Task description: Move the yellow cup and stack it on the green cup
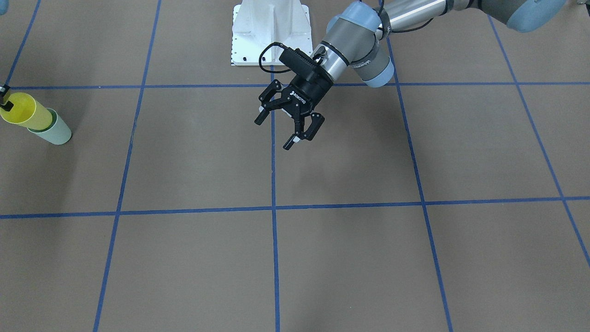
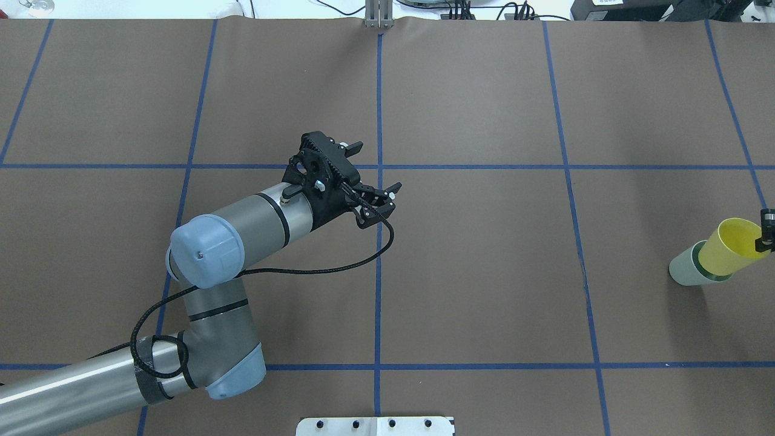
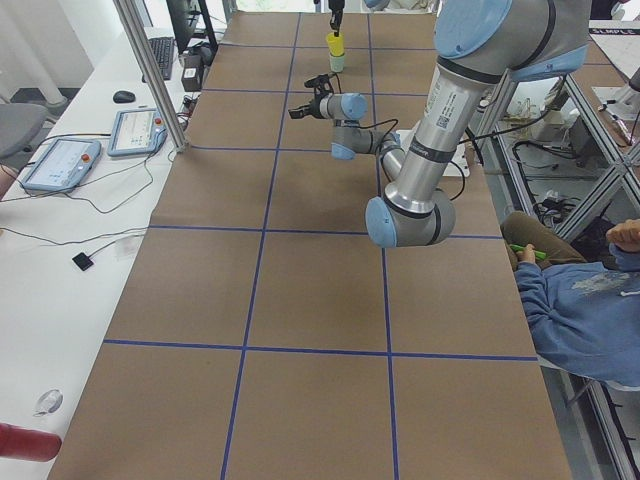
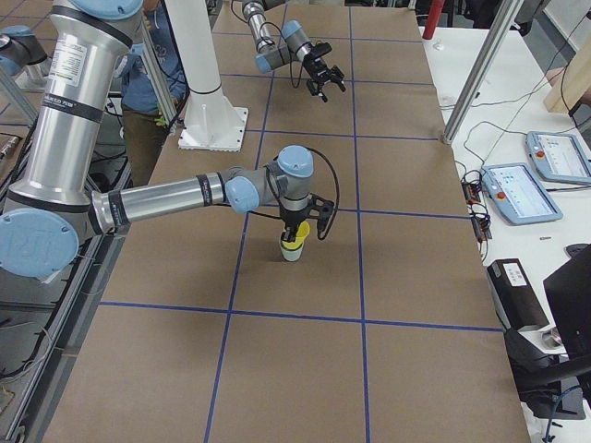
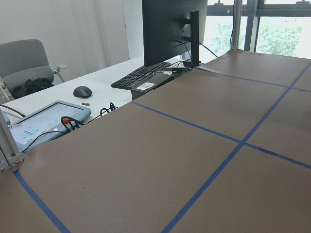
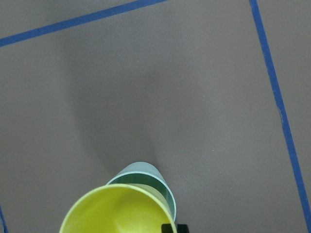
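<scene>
The yellow cup (image 1: 25, 110) sits tilted inside the mouth of the pale green cup (image 1: 55, 131), which stands on the table at the robot's far right. My right gripper (image 2: 766, 236) is at the frame edge, pinching the yellow cup (image 2: 732, 245) at its rim above the green cup (image 2: 684, 269). The right wrist view looks down into the yellow cup (image 6: 116, 213), with the green rim (image 6: 146, 174) behind it. My left gripper (image 1: 273, 134) is open and empty, held above the table's middle, far from the cups.
The brown table is divided by blue tape lines (image 2: 378, 272). The robot's white base plate (image 1: 271, 32) is at the robot's side of the table. Monitors, keyboards and tablets (image 3: 60, 165) lie on the white desk across the table from the robot.
</scene>
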Controlling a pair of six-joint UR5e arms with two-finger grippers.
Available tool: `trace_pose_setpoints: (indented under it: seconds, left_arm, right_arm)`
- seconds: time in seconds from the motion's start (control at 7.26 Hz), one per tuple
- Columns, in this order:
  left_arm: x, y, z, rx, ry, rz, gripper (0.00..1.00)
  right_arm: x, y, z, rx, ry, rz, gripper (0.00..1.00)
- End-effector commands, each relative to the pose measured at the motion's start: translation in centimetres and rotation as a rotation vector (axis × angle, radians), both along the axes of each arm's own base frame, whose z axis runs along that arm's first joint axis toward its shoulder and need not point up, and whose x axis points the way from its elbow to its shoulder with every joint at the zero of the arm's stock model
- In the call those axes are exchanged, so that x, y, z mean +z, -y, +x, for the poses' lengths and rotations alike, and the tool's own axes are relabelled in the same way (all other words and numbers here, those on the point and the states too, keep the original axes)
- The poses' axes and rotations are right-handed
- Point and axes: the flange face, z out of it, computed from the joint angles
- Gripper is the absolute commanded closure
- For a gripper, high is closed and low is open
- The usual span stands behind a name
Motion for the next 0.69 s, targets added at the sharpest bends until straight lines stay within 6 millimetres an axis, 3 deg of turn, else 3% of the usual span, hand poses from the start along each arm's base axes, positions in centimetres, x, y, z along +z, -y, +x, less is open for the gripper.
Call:
trace_pose_setpoints:
  seconds: [0.0, 0.28, 0.41, 0.55]
  left_arm:
    - [-0.3, 0.0, -0.2, -0.010, -0.009, 0.001, 0.01]
    - [4.8, 0.8, -1.5, -0.137, 0.057, -0.042, 0.01]
    - [6.4, 1.6, -2.0, -0.170, 0.070, -0.078, 0.01]
    - [9.6, 3.9, -3.6, -0.207, 0.092, -0.138, 0.01]
  right_arm:
    - [-0.1, 0.0, -0.2, 0.000, 0.002, -0.003, 0.00]
    - [-1.0, 0.0, -0.1, -0.002, 0.010, 0.021, 0.00]
    - [-2.0, 0.4, 0.5, 0.013, 0.018, 0.045, 0.00]
    - [-3.0, 1.6, 1.8, 0.046, 0.025, 0.079, 0.00]
